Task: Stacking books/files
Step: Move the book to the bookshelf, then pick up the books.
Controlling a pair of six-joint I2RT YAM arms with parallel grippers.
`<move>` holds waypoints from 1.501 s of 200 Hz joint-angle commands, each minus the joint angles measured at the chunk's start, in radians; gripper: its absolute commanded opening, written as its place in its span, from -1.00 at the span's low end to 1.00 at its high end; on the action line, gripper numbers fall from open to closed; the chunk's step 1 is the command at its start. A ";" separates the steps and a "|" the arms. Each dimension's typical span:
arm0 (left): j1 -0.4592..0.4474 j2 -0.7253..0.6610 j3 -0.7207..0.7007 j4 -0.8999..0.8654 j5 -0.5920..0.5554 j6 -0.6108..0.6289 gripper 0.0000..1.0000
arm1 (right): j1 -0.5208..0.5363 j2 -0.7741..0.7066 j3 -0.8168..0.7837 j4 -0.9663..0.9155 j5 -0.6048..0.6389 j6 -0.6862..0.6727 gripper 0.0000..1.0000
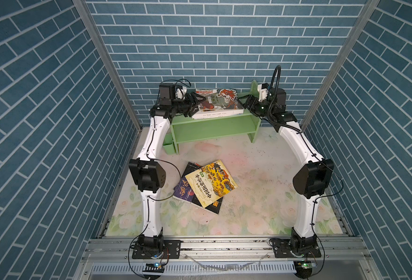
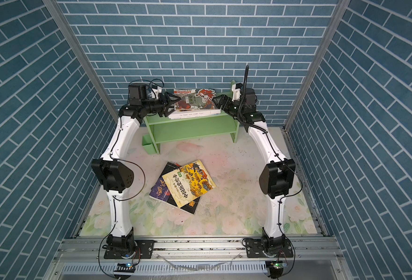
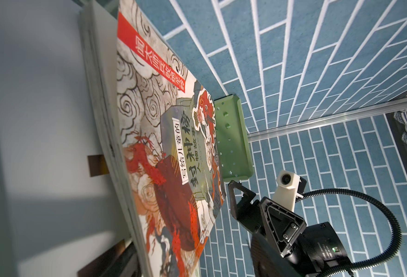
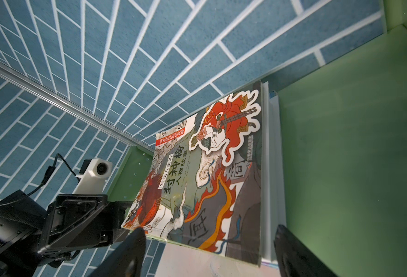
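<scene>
With the red-green beast book (image 1: 216,100) lying atop the stack on the green shelf (image 1: 214,128), my left gripper (image 1: 197,105) spread empty at its edge and my right gripper (image 4: 208,229) wide and holding nothing, I'd draw both straight back, level, so no finger drags the cover askew.

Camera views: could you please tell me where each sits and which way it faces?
Both top views: high at the front, looking down at the green shelf, yellow book, left arm and right arm.
Left wrist: beside the shelf, facing across the beast book to the right hand.
Right wrist: opposite, facing the left hand; own fingertips show.
Shared: both wrist views show that book.
</scene>
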 commanded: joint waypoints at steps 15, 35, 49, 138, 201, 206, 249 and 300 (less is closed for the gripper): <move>0.011 -0.059 0.056 -0.102 -0.068 0.089 0.56 | 0.004 0.006 0.027 -0.019 0.011 0.009 0.69; 0.011 -0.079 0.056 -0.147 -0.103 0.125 0.59 | 0.004 0.001 0.022 -0.024 0.019 0.003 0.69; 0.011 -0.094 0.055 -0.172 -0.120 0.147 0.59 | 0.005 -0.004 0.019 -0.030 0.026 -0.004 0.69; 0.008 -0.423 -0.411 0.001 -0.110 0.258 0.68 | 0.007 -0.103 -0.089 -0.002 0.064 -0.011 0.66; -0.018 -0.882 -1.185 0.311 -0.310 0.118 0.68 | 0.035 -0.412 -0.501 -0.020 0.211 -0.033 0.69; -0.026 -0.913 -1.227 0.290 -0.338 0.128 0.68 | 0.042 -0.427 -0.532 -0.019 0.221 -0.026 0.69; -0.061 -1.107 -1.466 0.046 -0.498 0.222 0.69 | 0.111 -0.480 -0.749 -0.047 0.278 0.030 0.69; -0.141 -1.213 -1.724 0.062 -0.533 0.129 0.71 | 0.179 -0.410 -0.793 -0.018 0.322 0.055 0.68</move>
